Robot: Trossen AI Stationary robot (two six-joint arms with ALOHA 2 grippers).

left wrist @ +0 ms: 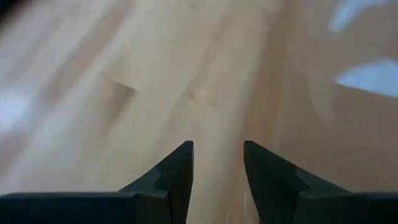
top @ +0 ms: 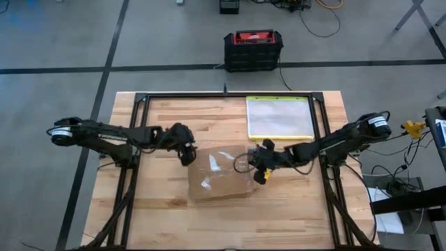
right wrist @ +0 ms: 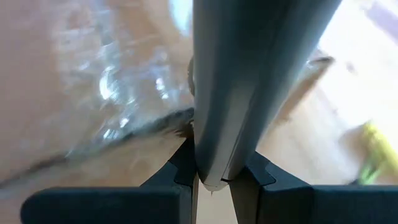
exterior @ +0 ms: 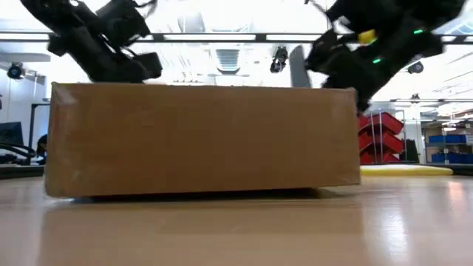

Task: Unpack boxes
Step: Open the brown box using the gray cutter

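The brown cardboard box point(top: 219, 174) lies flat on the wooden table point(top: 167, 223), with shiny clear tape across its top point(right wrist: 112, 87). In the low view its side wall point(exterior: 199, 140) fills the middle. My left gripper point(top: 188, 157) hovers open at the box's far left corner, over bare wood, with nothing between its fingers point(left wrist: 217, 146). My right gripper point(top: 256, 171) is at the box's right edge, shut on a flat grey tool point(right wrist: 249, 81) that stands up over the taped top. My right gripper pinches the grey tool's near end point(right wrist: 214, 171) between its two fingers. The tool stands up from the fingertips, rising away from the box's top. Its far end is up in the air, clear of the box.
A clear pouch with a yellow-green edge point(top: 279, 117) lies flat at the table's far right. A black-and-red case point(top: 254, 50) stands on the floor beyond the far edge. The table's black frame rails point(top: 132, 174) run along the left and right sides. Bare wood lies near the front edge.
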